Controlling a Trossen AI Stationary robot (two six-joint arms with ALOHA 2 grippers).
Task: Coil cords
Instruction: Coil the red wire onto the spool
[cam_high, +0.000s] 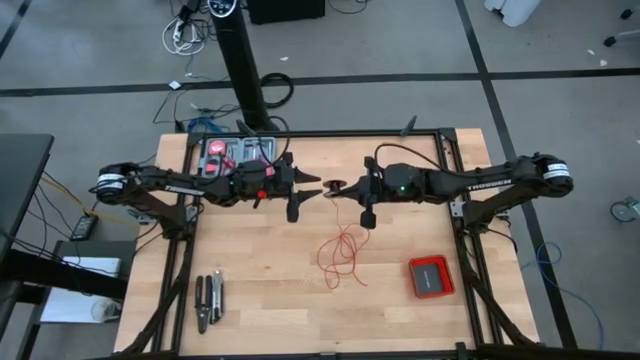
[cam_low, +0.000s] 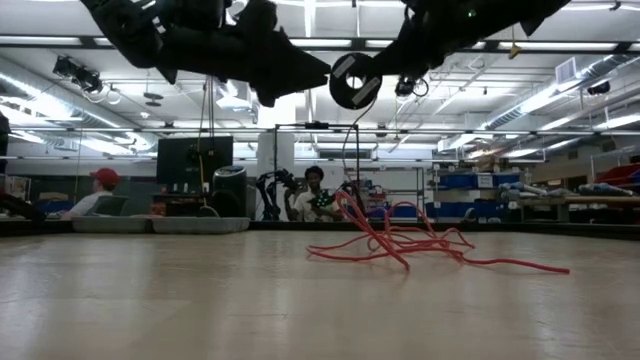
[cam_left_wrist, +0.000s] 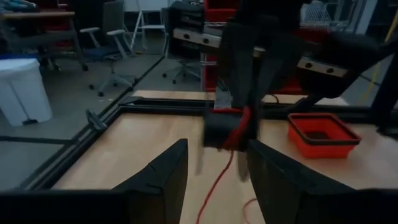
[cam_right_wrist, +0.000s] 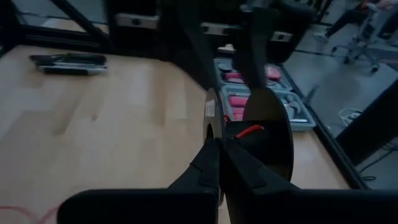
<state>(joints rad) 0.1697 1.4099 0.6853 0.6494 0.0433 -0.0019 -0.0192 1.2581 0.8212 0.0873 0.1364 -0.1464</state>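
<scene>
Wire (cam_high: 341, 252) — thin red loose loops | right gripper (cam_high: 338, 188) clamps spool (cam_high: 334, 187) | left gripper (cam_high: 303, 194) — spread

In the high view, the two hands meet at the table's (cam_high: 250, 300) upper centre, left hand (cam_high: 303, 192) left of the spool (cam_high: 334, 187), right hand (cam_high: 352, 190) right of it. The wire (cam_high: 342, 252) lies below them; a box (cam_high: 431, 276) sits lower right, tools (cam_high: 209, 300) lower left, a tray (cam_high: 238, 155) upper left.

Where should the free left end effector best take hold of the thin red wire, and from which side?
Probably on the taut stretch of thin red wire hanging from the small black spool, approached from the left end effector's own side with open jaws; the loops on the table lie tangled.
</scene>
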